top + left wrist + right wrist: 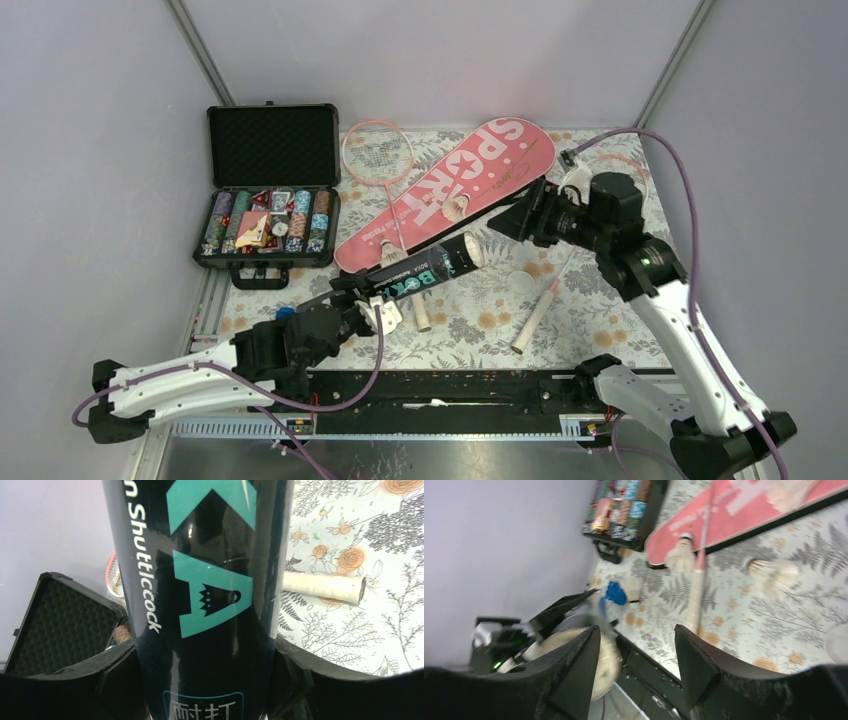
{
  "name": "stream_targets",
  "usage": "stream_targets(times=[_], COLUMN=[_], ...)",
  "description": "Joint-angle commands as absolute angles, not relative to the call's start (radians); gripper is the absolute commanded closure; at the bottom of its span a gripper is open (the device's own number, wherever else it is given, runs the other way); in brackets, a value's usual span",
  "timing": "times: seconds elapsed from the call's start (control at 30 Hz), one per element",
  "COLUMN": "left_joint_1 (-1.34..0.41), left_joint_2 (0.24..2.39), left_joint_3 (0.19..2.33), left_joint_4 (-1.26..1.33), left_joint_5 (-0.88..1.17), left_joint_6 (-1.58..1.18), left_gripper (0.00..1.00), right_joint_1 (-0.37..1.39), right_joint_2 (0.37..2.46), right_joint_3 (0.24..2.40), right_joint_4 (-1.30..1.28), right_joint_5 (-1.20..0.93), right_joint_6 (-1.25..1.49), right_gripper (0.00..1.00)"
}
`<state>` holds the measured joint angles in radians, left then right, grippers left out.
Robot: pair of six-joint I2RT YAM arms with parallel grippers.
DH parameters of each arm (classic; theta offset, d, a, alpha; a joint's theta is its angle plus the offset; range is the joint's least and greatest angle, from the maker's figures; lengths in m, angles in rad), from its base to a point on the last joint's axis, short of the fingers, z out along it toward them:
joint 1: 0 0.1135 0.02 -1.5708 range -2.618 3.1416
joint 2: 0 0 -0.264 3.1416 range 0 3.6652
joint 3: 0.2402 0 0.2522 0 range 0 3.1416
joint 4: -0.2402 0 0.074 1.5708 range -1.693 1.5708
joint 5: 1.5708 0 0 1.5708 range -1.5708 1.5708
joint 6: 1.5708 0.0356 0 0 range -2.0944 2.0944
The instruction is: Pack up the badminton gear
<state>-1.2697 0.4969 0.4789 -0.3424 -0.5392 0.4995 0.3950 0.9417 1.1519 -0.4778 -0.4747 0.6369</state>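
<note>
**Tube held out for loading.** The left end effector (368, 293) grips the lower end of the black tube (430, 268), its fingers pressed against both sides. The right end effector (636, 630) hangs with its jaws apart and nothing between them, just beside the tube's open mouth.

The tube's long axis runs from lower left to upper right at the centre of the top view. It crosses over one racket's shaft, and its mouth is at the upper-right end, facing the right arm. That arm is the nearer to the mouth and to the loose shuttlecocks (458, 207), so loading looks to be its job. Anything fed in would have to travel along that slant, toward lower left.

Counted on the flowered desk (600, 310):
- **Rackets:** two. One head (378, 152) lies at upper centre; the other's handle (535, 315) lies right of centre, with its head mostly hidden behind the right arm.
- **Bag and tube:** one pink racket bag (470, 175) and one tube.
- **Shuttlecocks:** four loose in the right wrist view, two on the bag and two on the desk, though blur leaves that count unsure.
- **White disc:** one (518, 281), possibly the tube's cap.
- **Not part of the gear:** one open poker-chip case (270, 215) at upper left and one blue block (614, 592).
</note>
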Motion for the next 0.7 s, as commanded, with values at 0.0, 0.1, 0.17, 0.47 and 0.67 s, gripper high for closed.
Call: stream_targets(times=[0.0, 0.1, 0.17, 0.47, 0.67], left_joint_1=[-1.272, -1.273, -1.273, -1.273, -1.273], left_joint_2=[0.461, 0.423, 0.401, 0.362, 0.401], left_joint_3=[0.505, 0.508, 0.504, 0.475, 0.476], left_joint_4=[-0.297, -0.307, -0.309, -0.278, -0.282], left_joint_5=[-0.627, -0.64, -0.658, -0.713, -0.711], left_joint_6=[0.525, 0.524, 0.532, 0.547, 0.551], left_gripper=[0.62, 0.62, 0.62, 0.62, 0.62], right_joint_1=[0.35, 0.339, 0.334, 0.331, 0.332], right_joint_2=[1.039, 1.117, 1.183, 1.416, 1.558], right_joint_3=[1.036, 0.971, 0.94, 0.808, 0.791], right_joint_4=[-0.325, -0.223, -0.169, 0.11, 0.229], right_joint_5=[-0.388, -0.369, -0.36, -0.322, -0.37], right_joint_6=[0.684, 0.702, 0.713, 0.824, 0.89], right_gripper=[0.39, 0.45, 0.48, 0.5, 0.5])
